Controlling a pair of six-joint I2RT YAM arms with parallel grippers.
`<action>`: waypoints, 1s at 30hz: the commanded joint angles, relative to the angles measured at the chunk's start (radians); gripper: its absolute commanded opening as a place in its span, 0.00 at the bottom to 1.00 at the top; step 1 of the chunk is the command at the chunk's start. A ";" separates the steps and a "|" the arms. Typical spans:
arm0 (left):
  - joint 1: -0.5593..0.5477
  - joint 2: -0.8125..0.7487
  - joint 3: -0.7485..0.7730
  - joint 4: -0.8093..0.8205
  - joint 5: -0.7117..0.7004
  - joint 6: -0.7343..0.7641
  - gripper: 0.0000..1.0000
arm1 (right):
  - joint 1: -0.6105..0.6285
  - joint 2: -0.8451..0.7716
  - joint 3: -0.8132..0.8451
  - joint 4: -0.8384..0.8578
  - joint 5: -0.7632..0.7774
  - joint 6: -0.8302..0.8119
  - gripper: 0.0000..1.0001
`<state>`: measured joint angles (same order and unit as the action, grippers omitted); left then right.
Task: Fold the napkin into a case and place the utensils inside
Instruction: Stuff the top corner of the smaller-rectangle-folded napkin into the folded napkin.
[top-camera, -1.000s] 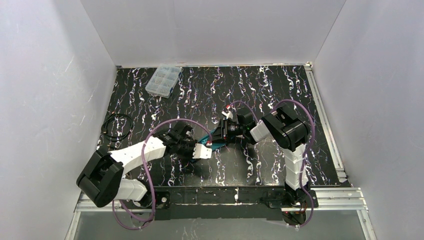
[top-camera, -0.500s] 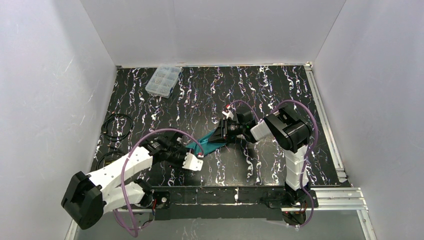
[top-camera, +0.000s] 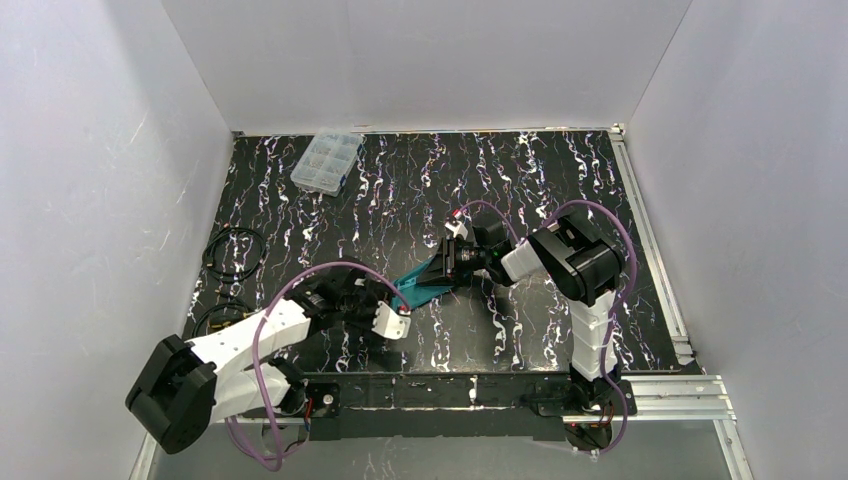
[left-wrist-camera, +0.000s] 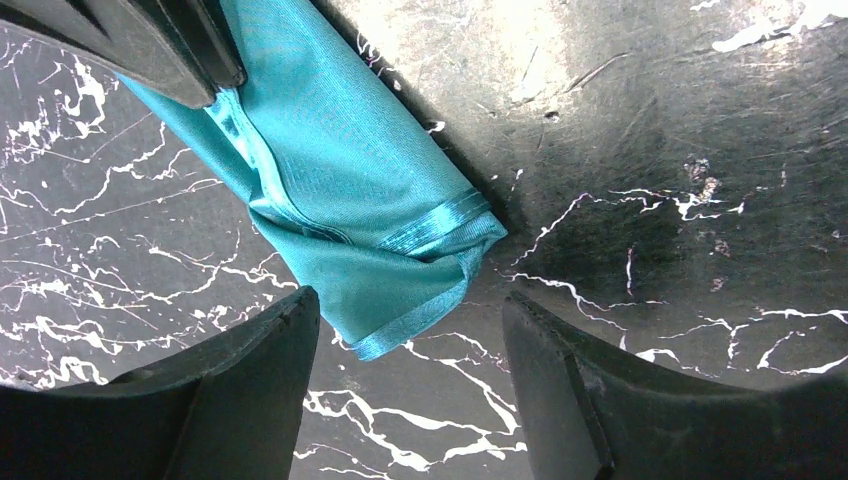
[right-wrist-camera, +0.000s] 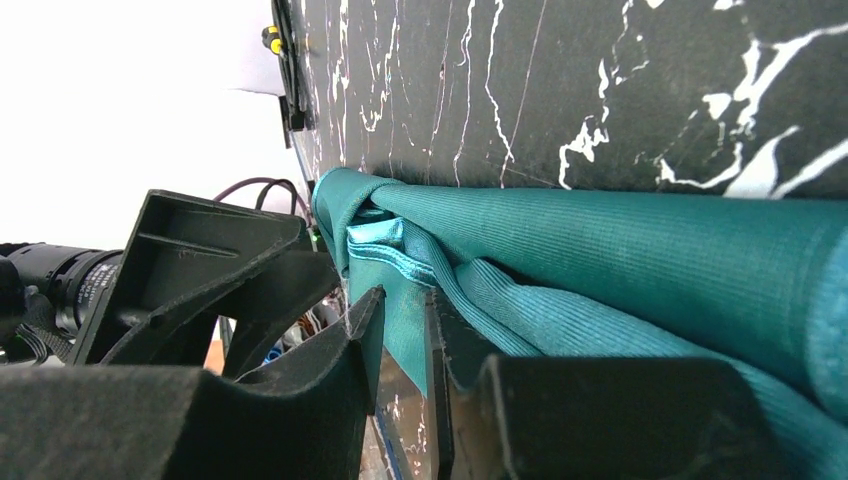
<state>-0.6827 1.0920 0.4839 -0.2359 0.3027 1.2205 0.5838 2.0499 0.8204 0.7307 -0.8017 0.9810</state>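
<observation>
Jaws of your right gripper (right-wrist-camera: 400, 305) pinch a fold of the napkin (left-wrist-camera: 340, 170), bunched mid-table (top-camera: 540, 180). Your left gripper (left-wrist-camera: 408, 310) stands wide around its loose end. The case looks unfinished, and no utensils show. The compartment box (top-camera: 326, 160) and the cable coil (top-camera: 232, 250) lie well apart, blocking nothing.

Top external: looked down from high above and behind the arm bases (top-camera: 585, 395), far off, taking in the whole table (top-camera: 520, 180).
Left wrist: faced steeply down at the table, close, own fingers (left-wrist-camera: 250, 390) along the bottom edge.
Right wrist: sat low, nearly level with the tabletop, very close.
Shared: all three showed the napkin (left-wrist-camera: 340, 190).
</observation>
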 joint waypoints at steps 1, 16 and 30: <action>0.003 0.012 -0.007 -0.034 0.041 -0.006 0.66 | -0.004 -0.018 -0.026 -0.010 0.063 0.003 0.30; -0.011 0.181 0.085 -0.099 0.107 -0.129 0.63 | -0.004 -0.051 -0.063 0.015 0.105 0.030 0.29; -0.015 0.388 0.202 -0.192 0.087 -0.132 0.55 | 0.002 -0.084 -0.108 0.062 0.141 0.072 0.29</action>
<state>-0.6849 1.4120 0.6922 -0.3492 0.4137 1.0855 0.5842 1.9972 0.7353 0.7914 -0.7048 1.0531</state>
